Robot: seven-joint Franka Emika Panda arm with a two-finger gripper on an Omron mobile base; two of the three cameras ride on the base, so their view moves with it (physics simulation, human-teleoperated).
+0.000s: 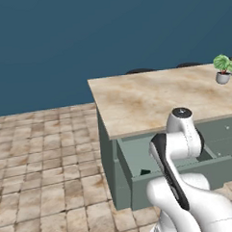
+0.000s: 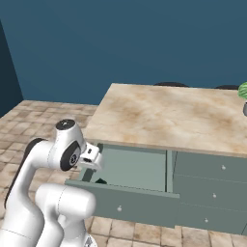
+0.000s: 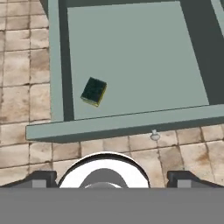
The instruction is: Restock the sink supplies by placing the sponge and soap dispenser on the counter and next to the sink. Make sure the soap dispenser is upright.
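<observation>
The sponge (image 3: pixel 93 92), dark green side up with a yellow edge, lies flat in the near left corner of an open grey-green drawer (image 3: pixel 131 122). From the base cameras it is just a dark speck on the drawer floor (image 1: pixel 145 172) (image 2: pixel 100 181). My gripper (image 3: pixel 111 180) hangs above the drawer's front wall, pointing down. It is open, with the fingertips (image 3: pixel 41 178) far apart and nothing between them. The sponge is ahead of the fingertips and a little left, well apart from them. The soap dispenser and the sink are out of view.
The drawer (image 2: pixel 135 169) is pulled out from a sinkless island with a beige marbled top (image 1: pixel 160 96). A small potted plant (image 1: pixel 223 76) stands on its far right. Shut drawers (image 2: pixel 212 193) sit to the right of the open one. Tiled floor surrounds the island.
</observation>
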